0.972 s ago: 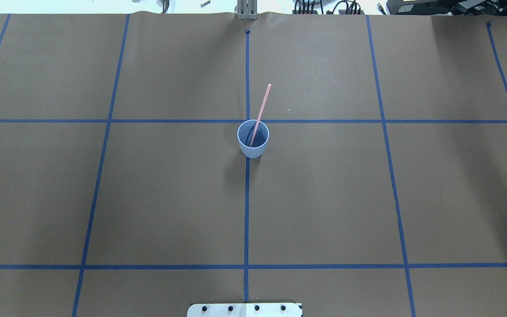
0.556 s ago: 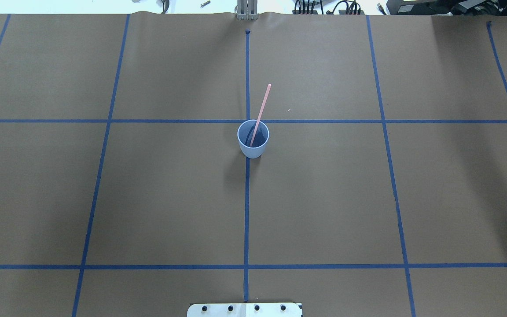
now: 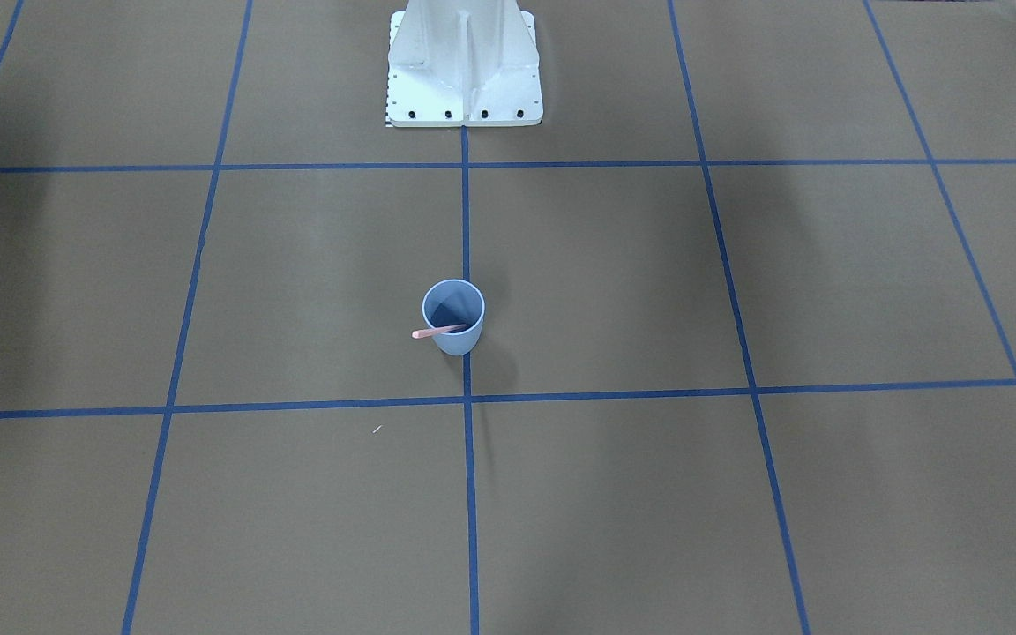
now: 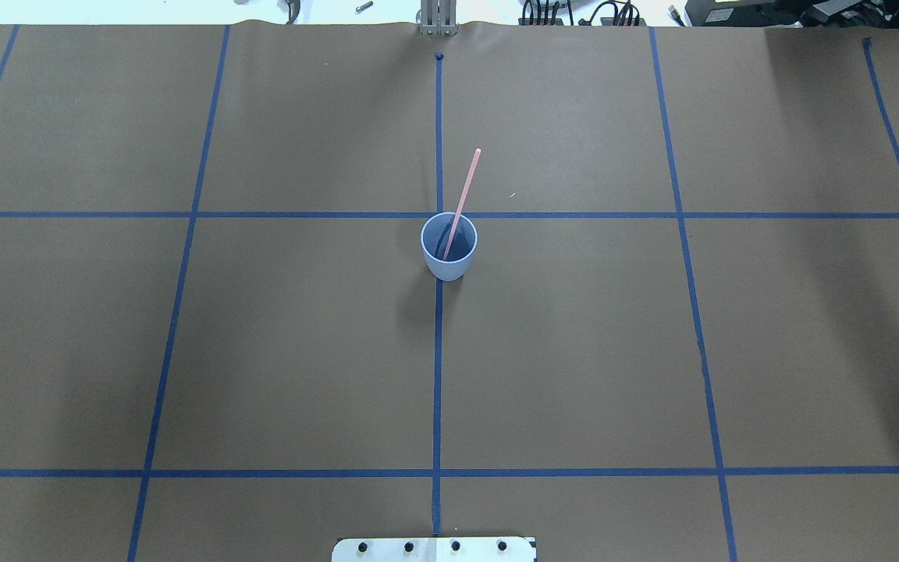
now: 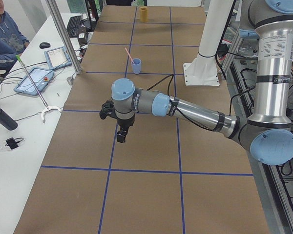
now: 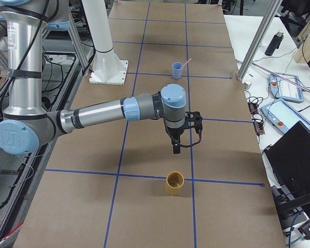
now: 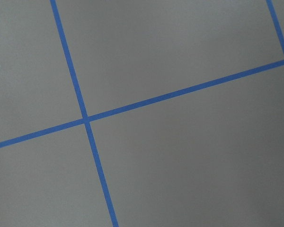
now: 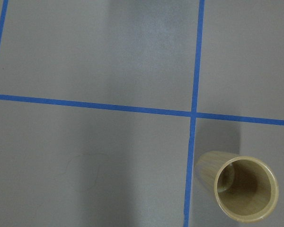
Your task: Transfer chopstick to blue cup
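Since the long thin salmon-pink chopstick [image 4: 461,199] leans inside the light blue cup [image 4: 448,269] at bench [image 4: 278,351] centre, transfer looks done; left gripper [image 5: 121,135] and right gripper [image 6: 175,149] hover clear, open or closed can't tell.

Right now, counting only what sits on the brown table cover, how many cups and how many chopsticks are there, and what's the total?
Cups: 2, the blue cup and the tan cup
Chopsticks: 1, the chopstick, leaning inside the blue cup
Total: 3
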You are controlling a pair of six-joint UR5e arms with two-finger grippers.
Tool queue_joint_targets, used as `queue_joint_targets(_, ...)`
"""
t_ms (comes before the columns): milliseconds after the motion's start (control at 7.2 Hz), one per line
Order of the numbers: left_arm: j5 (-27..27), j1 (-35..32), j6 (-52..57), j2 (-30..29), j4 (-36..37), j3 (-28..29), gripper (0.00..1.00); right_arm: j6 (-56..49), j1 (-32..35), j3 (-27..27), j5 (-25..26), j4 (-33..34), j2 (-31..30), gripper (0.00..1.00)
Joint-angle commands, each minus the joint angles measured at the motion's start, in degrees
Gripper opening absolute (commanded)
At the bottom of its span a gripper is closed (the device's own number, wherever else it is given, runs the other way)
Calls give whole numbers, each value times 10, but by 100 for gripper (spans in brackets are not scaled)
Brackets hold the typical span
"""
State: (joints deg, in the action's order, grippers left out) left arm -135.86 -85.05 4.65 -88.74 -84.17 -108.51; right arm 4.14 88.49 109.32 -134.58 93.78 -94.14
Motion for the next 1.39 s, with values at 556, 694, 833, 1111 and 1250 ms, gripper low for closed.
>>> queue_joint_targets(556,1,1,-2,2,0,0,98,3,-3,-2,-2,1,26,100)
queue_joint_targets(694,0,1,-2,-5,0,-4,98,3,-5,-2,-2,1,27,100)
queue_joint_targets(833,0,1,-1,-6,-1,-4,99,3,-5,-3,-2,1,30,100)
queue_joint_targets(1111,1,1,0,-6,-1,-2,98,3,-5,-3,-2,1,31,100)
queue_joint_targets(1250,0,1,0,-6,-2,-1,98,3,-5,-3,-2,0,33,100)
